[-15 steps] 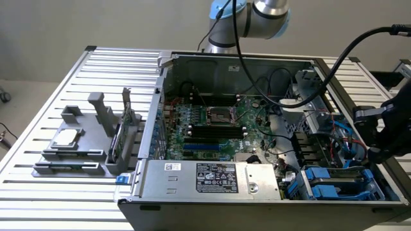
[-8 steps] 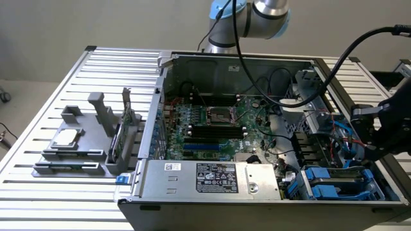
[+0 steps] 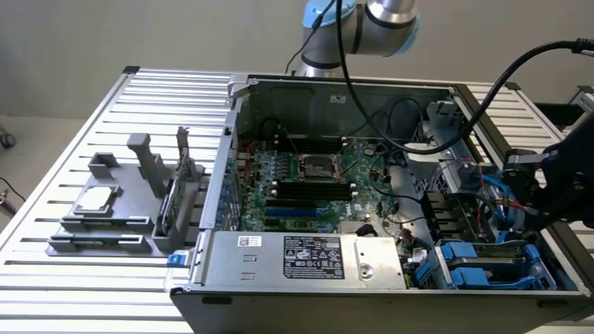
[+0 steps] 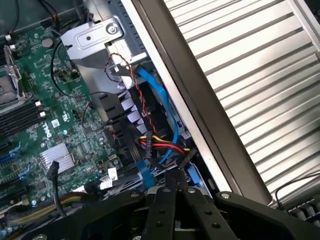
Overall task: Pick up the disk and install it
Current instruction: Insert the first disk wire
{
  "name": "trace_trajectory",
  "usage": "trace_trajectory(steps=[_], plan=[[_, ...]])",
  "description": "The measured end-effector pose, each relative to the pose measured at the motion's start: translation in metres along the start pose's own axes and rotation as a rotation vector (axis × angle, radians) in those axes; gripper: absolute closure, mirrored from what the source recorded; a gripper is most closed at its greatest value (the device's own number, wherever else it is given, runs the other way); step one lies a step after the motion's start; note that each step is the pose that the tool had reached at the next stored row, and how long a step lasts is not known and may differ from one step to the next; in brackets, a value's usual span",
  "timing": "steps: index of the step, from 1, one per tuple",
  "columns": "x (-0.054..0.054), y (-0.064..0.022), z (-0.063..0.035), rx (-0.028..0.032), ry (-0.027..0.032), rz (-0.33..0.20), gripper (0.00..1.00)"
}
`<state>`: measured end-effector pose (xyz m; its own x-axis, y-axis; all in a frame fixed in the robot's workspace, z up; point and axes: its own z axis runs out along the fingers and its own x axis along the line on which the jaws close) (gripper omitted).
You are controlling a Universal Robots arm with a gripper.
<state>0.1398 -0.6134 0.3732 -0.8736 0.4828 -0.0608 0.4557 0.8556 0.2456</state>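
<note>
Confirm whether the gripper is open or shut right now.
Shut. In the wrist view the gripper has its fingers pressed together with nothing between them, above the cables inside the case.

The arm (image 3: 388, 19) hangs its wrist (image 3: 560, 182) low at the exterior view's right, jaws pressed together.

One gripper (image 4: 176, 178), one motherboard (image 3: 311, 182), one processor chip (image 3: 96, 200).

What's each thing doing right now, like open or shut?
Case, open, side off.
Hand, shut, holding nothing.
Disk, lying inside the case, not held.
Chip, lying on the grey holder.
</note>
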Motion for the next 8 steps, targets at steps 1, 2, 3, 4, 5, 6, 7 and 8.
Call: trace_trajectory(steps=[1,2,3,4,5,6,7,8], plan=[[0.0001,-0.0002,0.0010,-0.0025,-0.0021,0.016,0.89],[0.0001,-0.0005,0.0019,-0.0046,-0.0041,0.031,0.89],[0.0002,-0.0007,0.0029,-0.0066,-0.0062,0.046,0.89],[0.0002,-0.0010,0.0039,-0.0083,-0.0085,0.060,0.89],[0.0003,-0.0012,0.0048,-0.0096,-0.0109,0.075,0.89],[0.0004,-0.0014,0.0056,-0.0103,-0.0136,0.089,0.89],[0.0004,-0.0016,0.0063,-0.0105,-0.0163,0.101,0.89],[0.0004,-0.0018,0.0071,-0.0104,-0.0186,0.112,0.89]])
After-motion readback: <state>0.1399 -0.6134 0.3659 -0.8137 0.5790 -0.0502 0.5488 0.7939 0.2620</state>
